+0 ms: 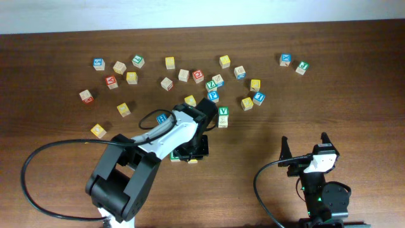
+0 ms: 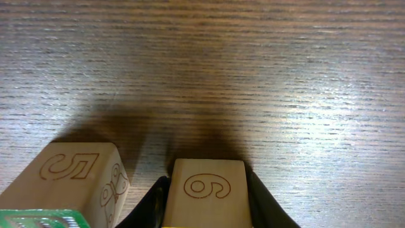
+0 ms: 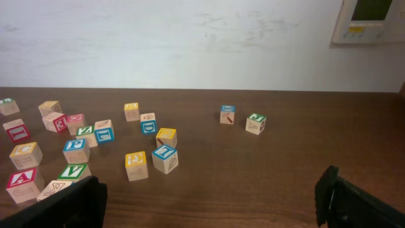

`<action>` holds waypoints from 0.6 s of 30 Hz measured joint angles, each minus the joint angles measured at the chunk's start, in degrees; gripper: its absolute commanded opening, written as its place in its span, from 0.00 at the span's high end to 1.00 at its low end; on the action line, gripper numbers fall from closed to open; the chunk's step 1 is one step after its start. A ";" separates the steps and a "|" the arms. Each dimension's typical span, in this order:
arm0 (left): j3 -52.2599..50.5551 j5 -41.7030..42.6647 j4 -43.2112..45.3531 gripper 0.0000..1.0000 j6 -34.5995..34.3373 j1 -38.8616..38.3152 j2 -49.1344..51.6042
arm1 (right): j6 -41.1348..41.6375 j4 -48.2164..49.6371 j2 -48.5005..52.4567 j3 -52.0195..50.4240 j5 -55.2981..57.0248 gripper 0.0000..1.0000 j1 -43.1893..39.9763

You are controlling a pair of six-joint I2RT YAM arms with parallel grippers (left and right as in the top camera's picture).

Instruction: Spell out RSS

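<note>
My left gripper (image 2: 207,212) is shut on a wooden letter block (image 2: 207,193) with a yellow edge, its side face showing an outlined 6. It sits on the table beside a second block (image 2: 69,177) with a green face and an outlined 5 on its side. In the overhead view the left gripper (image 1: 190,152) is low over both blocks, just left of table centre, and hides their letters. My right gripper (image 1: 304,147) is open and empty at the front right. Its dark fingertips frame the right wrist view (image 3: 209,196).
Several loose letter blocks lie scattered across the far half of the table, such as a green V block (image 1: 223,116) and a blue block (image 1: 162,118) near the left arm. Two blocks (image 1: 293,63) sit far right. A black cable (image 1: 57,158) loops at front left.
</note>
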 measured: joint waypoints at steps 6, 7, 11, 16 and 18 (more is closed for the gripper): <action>0.00 -0.37 0.72 0.74 -0.04 0.04 0.00 | 0.04 0.00 0.00 0.00 0.00 0.02 0.00; 0.00 -0.52 1.05 0.74 -0.17 0.04 0.00 | 0.04 0.00 0.00 0.00 0.00 0.02 0.00; 0.00 -1.64 2.36 0.74 -0.20 0.04 -0.09 | 0.02 0.00 0.00 0.00 0.00 0.02 0.00; 0.00 -2.21 2.75 0.73 -0.20 0.04 -0.11 | 0.00 0.00 0.00 0.00 0.00 0.02 0.00; 0.07 -2.27 2.32 0.72 -0.20 0.04 -0.11 | 0.02 0.00 0.00 0.00 0.02 0.02 0.00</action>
